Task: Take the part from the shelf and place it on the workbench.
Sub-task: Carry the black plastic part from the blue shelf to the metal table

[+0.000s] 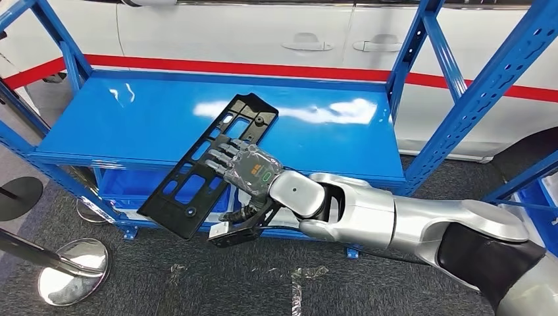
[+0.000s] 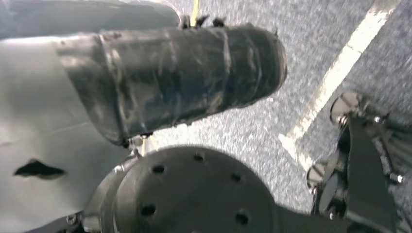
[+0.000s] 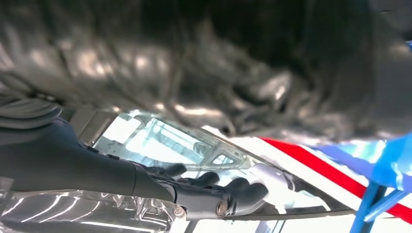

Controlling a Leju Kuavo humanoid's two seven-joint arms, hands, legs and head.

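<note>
Not mid-lift: right hand [image 1: 247, 172] open on part [image 1: 197, 168], fingers [image 1: 220, 158] over the top face, thumb seemingly under the edge. Hand near the middle, probably for balance. Part [image 3: 145, 141] tilted, far end over the shelf [image 1: 131, 125] deck, near end out past the front lip, over the floor [image 1: 230, 283]. Resting on the deck; contact at the far corner unclear. Blue glossy deck, glare-streaked, between blue uprights [image 1: 487, 85]. White car [image 1: 263, 33] with red stripe behind. Grey carpet below, chrome stanchion base [image 1: 72, 270] to the left. Left hand's state: empty; whether open, cannot tell. No worktop seen; gripping and carrying remain.
</note>
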